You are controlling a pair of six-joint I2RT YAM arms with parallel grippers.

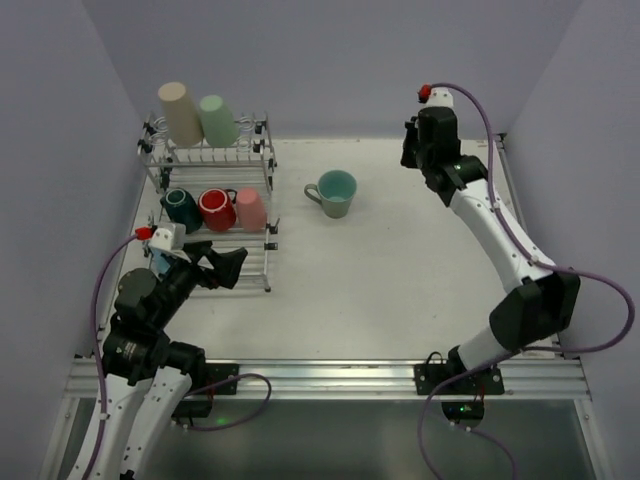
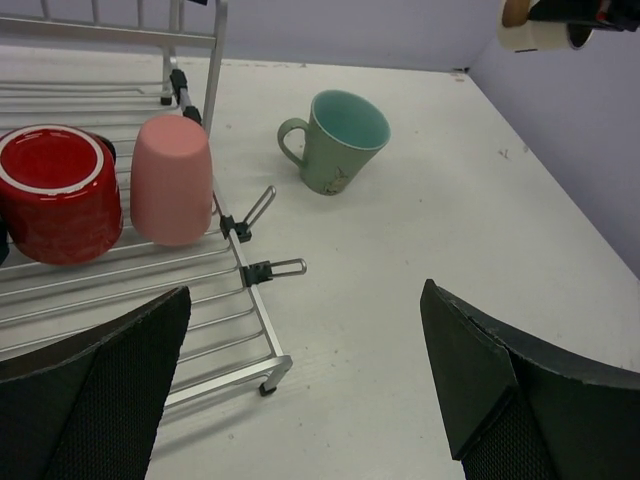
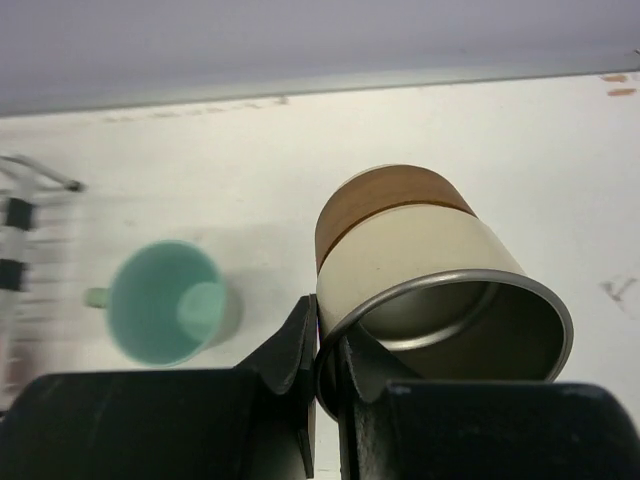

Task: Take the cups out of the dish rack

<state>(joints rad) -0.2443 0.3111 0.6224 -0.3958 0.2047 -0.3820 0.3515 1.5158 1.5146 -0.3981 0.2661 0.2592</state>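
The dish rack [image 1: 266, 160] stands at the left, with a beige cup [image 1: 180, 113] and a mint green cup [image 1: 216, 120] upside down on its raised tier. A dark green mug [image 1: 182, 205], a red mug [image 1: 216, 208] and a pink cup [image 1: 250, 208] lie on the lower tier. My left gripper [image 1: 222, 262] hangs open and empty over the rack's near right corner [image 2: 268, 328]. At the far right, my right gripper [image 3: 322, 330] is shut on the metal rim of a cream and brown cup [image 3: 430, 250]. A teal-lined mug [image 1: 335, 192] stands upright on the table.
The white table [image 1: 400, 270] is walled by lilac panels on three sides. Wire hooks [image 2: 275, 267] stick out from the rack's right edge toward the mug. A bit of light blue [image 1: 158, 262] shows under my left arm. A metal rail [image 1: 330, 375] runs along the near edge.
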